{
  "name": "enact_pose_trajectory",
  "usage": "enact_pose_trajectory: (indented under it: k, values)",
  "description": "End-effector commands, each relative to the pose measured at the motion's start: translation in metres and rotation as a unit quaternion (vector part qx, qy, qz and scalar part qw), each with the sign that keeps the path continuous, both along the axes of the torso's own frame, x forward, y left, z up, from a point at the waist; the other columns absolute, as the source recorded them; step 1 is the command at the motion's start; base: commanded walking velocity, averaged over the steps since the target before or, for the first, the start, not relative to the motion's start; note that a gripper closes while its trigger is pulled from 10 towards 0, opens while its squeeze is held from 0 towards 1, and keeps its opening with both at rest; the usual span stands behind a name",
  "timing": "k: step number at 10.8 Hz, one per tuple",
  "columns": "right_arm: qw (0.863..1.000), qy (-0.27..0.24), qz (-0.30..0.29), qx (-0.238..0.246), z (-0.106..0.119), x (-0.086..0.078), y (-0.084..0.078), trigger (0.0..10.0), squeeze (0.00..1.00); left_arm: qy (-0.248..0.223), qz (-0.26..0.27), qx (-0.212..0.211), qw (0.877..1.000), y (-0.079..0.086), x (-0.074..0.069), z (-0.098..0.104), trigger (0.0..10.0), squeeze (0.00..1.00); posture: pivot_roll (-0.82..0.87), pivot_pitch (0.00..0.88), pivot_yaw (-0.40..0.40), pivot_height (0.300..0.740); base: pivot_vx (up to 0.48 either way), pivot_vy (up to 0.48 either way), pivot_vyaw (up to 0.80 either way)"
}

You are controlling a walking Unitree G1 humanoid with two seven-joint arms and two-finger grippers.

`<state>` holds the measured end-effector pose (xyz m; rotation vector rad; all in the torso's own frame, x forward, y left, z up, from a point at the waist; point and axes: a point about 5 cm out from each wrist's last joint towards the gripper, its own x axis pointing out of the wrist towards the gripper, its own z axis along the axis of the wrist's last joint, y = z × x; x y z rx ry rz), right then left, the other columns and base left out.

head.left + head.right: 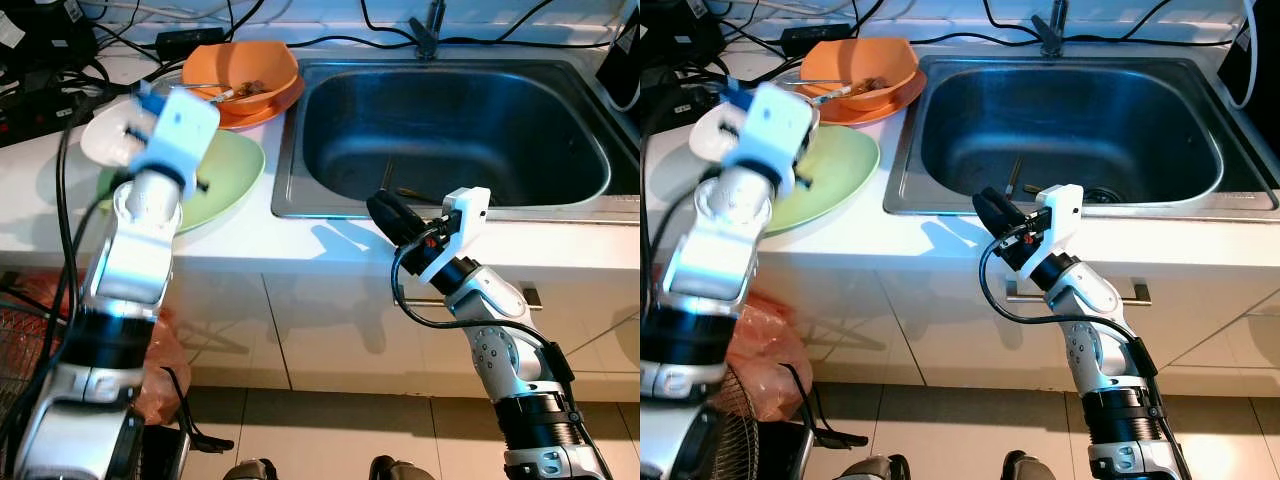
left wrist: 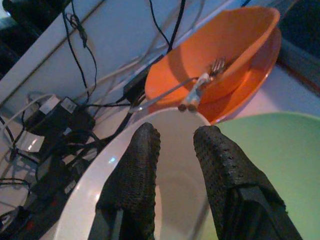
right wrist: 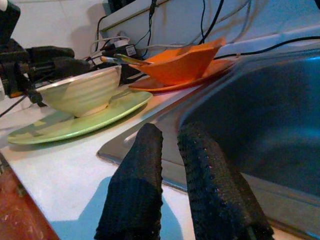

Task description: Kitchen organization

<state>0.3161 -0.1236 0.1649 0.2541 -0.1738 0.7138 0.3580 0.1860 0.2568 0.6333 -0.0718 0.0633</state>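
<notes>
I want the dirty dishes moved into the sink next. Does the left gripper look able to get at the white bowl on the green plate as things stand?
Probably yes. The left gripper hangs right over the white bowl, one finger inside the rim and one outside, fingers apart. Nothing lies between them; the orange bowl stands beyond.

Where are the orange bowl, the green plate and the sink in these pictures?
orange bowl [image 1: 262, 62]: left eye view, on its inner wall.
green plate [image 1: 232, 168]: left eye view, on its bare right side.
sink [image 1: 455, 125]: left eye view, on the basin floor.
</notes>
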Motion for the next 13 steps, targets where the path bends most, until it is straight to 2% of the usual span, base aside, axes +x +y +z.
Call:
enact_pose_trajectory:
  k: [1, 5, 11, 13]
  values:
    - [1.0, 0.02, 0.0, -0.006, -0.008, 0.0, 0.0, 10.0, 0.0, -0.003, 0.011, 0.014, 1.0, 0.004, 0.002, 0.003, 10.0, 0.0, 0.04, 0.149, 0.033, 0.74, 0.0, 0.0, 0.0]
    - [1.0, 0.02, -0.002, -0.006, -0.008, 0.0, 0.0, 10.0, 0.0, 0.042, -0.001, 0.041, 0.998, 0.006, 0.009, -0.002, 10.0, 0.0, 0.04, 0.153, 0.04, 0.74, 0.0, 0.0, 0.0]
    - [1.0, 0.02, 0.001, -0.007, -0.008, -0.001, 0.0, 10.0, 0.0, 0.073, 0.02, 0.039, 0.996, 0.012, 0.01, -0.013, 10.0, 0.0, 0.04, 0.155, 0.037, 0.74, 0.0, 0.0, 0.0]
    - [1.0, 0.02, 0.0, -0.007, -0.008, -0.001, 0.0, 10.0, 0.0, 0.076, 0.015, 0.03, 0.997, 0.009, 0.008, -0.013, 10.0, 0.0, 0.04, 0.156, 0.035, 0.74, 0.0, 0.0, 0.0]
